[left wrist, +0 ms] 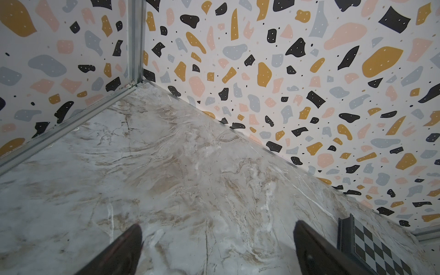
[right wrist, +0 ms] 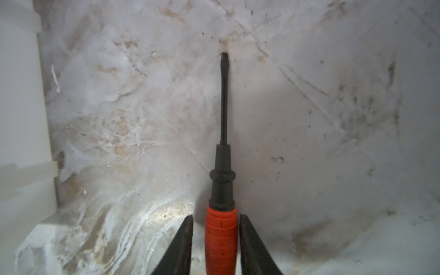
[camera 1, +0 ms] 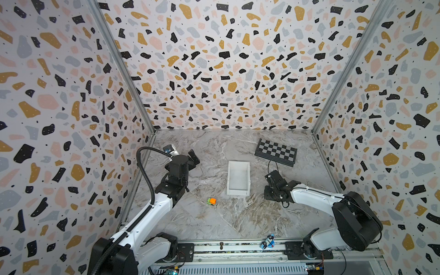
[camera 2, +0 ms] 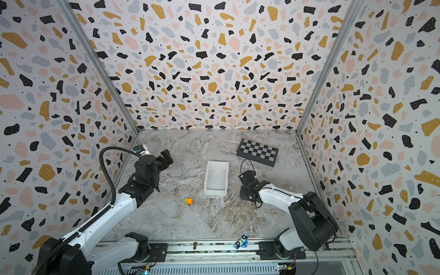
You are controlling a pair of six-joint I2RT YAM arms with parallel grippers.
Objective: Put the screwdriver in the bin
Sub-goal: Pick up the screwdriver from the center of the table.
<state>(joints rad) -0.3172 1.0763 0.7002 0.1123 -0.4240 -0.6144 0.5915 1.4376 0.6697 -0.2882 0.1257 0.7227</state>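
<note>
The red handle of the screwdriver [right wrist: 222, 171] is flanked closely by the fingers of the right gripper [right wrist: 215, 216]. A sliver of gap is seen on one side, so whether it is truly clamped cannot be told. The handle is probably chosen because it is thicker than the thin shaft. The screwdriver is laid flat on the marble table [right wrist: 119, 107], outside the bin [right wrist: 21, 95] and near its wall. The right arm [camera 1: 309, 194] is stretched forward with its wrist bent down to the table. The left gripper [left wrist: 216, 228] is held wide and empty, well apart.
</note>
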